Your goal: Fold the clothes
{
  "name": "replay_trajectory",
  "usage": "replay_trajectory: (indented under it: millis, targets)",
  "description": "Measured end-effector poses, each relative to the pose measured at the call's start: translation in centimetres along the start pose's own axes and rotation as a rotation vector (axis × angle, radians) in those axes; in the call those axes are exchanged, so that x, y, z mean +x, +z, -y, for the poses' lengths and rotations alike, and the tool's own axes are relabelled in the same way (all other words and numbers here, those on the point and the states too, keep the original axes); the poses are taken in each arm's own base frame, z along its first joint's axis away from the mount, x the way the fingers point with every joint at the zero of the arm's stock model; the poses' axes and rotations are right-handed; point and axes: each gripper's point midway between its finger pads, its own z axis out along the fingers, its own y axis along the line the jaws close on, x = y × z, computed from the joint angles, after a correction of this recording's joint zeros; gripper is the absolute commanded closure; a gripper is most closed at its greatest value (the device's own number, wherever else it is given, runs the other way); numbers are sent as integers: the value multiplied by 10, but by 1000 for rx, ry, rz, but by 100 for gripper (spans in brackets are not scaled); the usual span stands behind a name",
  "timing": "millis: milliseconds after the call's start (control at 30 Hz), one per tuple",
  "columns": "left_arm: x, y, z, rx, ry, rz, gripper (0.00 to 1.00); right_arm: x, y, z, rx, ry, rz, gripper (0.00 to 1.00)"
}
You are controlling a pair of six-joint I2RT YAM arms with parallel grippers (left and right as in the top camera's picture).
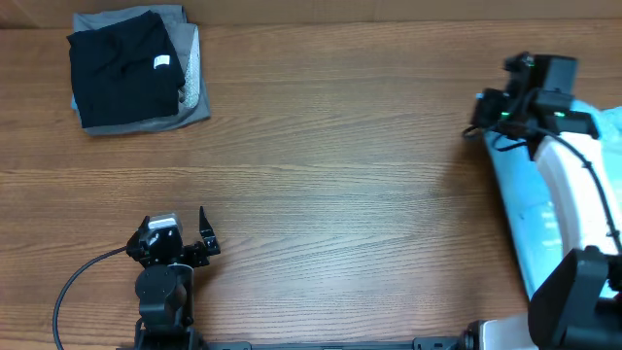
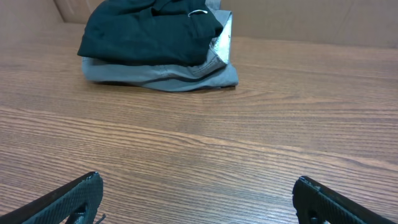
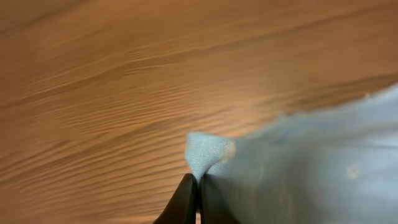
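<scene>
Blue tee (image 1: 520, 209) lies far right of the stack (image 1: 136, 68), partly under the right arm, at the desk (image 1: 340, 194) edge. Stack = black garment (image 2: 149, 31) on top of a grey one (image 2: 186, 74), both already folded.

Right pincer (image 3: 198, 182) is clenched on a corner of the tee. Left pincer (image 2: 196, 183) is released, jaws wide with nothing between them, on the near side of the stack and well apart from it.

Handling (judgement): the tee looks light, thin and limp. It should drape and trail when lifted by one corner and may drag on the wood. Best held at corners or hem, and a second corner probably needs the other arm.

Views: overhead gives the layout but hides the pinch. Right wrist shows the pinch up close but blurred, and little of the tee. Left wrist shows the stack's layers from the side, but no tee.
</scene>
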Motion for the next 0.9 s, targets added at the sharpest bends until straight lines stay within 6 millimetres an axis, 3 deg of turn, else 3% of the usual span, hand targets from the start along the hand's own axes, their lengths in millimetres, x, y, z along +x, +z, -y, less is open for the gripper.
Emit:
replay_trajectory:
  millis: [100, 233, 400, 533, 567, 600, 767, 900]
  targets:
    - [0, 0, 0, 0, 0, 0, 0, -5, -2, -57, -96, -62, 24, 96]
    - [0, 0, 0, 0, 0, 0, 0, -15, -12, -150, -269, -155, 119, 96]
    - [0, 0, 0, 0, 0, 0, 0, 7, -37, -269, -519, -224, 182, 96]
    - [0, 0, 0, 0, 0, 0, 0, 46, -46, -347, -687, -241, 148, 96]
    - [0, 0, 0, 0, 0, 0, 0, 67, -42, -368, -727, -242, 110, 96]
    - [0, 0, 0, 0, 0, 0, 0, 77, -39, -376, -739, -243, 91, 96]
    - [0, 0, 0, 0, 0, 0, 0, 175, -14, -426, -803, -273, -113, 96]
    - [0, 0, 0, 0, 0, 0, 0, 228, -22, -448, -839, -315, -208, 94]
